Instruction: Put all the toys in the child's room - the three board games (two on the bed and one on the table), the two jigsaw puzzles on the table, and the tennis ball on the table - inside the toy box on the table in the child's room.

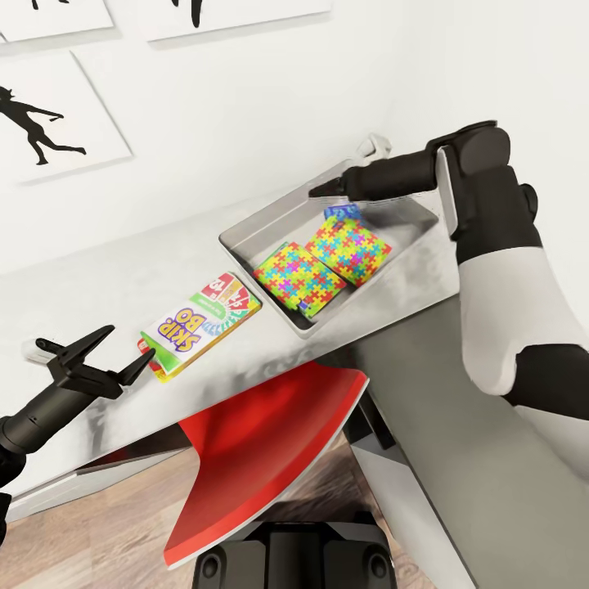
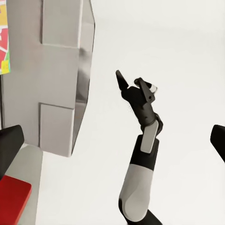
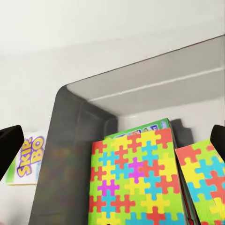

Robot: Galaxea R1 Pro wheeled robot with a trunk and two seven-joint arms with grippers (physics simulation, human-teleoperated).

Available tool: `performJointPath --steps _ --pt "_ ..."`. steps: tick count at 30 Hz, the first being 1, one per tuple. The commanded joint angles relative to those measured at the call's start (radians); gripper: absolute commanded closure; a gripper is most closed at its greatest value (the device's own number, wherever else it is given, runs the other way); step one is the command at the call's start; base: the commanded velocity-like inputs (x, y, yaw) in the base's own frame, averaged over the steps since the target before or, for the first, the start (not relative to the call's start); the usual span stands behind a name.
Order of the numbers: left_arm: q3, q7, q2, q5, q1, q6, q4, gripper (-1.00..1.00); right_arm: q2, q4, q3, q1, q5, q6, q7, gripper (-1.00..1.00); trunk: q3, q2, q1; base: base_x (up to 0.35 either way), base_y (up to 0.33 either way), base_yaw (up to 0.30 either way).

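The two jigsaw puzzles (image 1: 301, 276) (image 1: 350, 248) lie side by side inside the toy box (image 1: 245, 236), overlapping a little, with a green-edged game box (image 3: 145, 128) partly under them at the far end. The toy box rests on the white table (image 1: 98, 294), close to the wall. The right gripper (image 1: 327, 189) hovers over the box's far rim, its forearm stretched level from a sharply bent elbow; its fingers point toward the wall and are spread wide, holding nothing. A Skip-Bo game box (image 1: 200, 325) lies flat on the table just beside the toy box. Near it the left gripper (image 1: 102, 352) hangs at the table's front edge, arm reaching up from below, fingers spread wide and empty. A red chair (image 1: 262, 458) stands under the table.
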Motion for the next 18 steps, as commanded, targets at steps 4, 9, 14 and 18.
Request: performJointPath --steps 4,9,14,18 --pt "0.001 -0.008 0.0 -0.008 -0.001 0.003 0.0 -1.0 0.0 -0.007 -0.001 -0.024 0.011 0.004 0.009 -1.0 -0.001 -0.001 0.001 0.0 0.0 0.0" --pt "0.001 -0.008 0.0 -0.008 -0.001 0.003 0.0 -1.0 0.0 -0.007 -0.001 -0.052 0.011 0.004 0.009 -1.0 -0.001 -0.001 0.001 0.0 0.0 0.0" --pt "0.001 -0.008 0.0 -0.008 -0.001 0.003 0.0 -1.0 0.0 -0.007 -0.001 -0.078 0.011 0.004 0.009 -1.0 -0.001 -0.001 0.001 0.0 0.0 0.0" --pt "0.001 -0.008 0.0 -0.008 -0.001 0.003 0.0 -1.0 0.0 -0.007 -0.001 -0.078 0.011 0.004 0.009 -1.0 -0.001 -0.001 0.001 0.0 0.0 0.0"
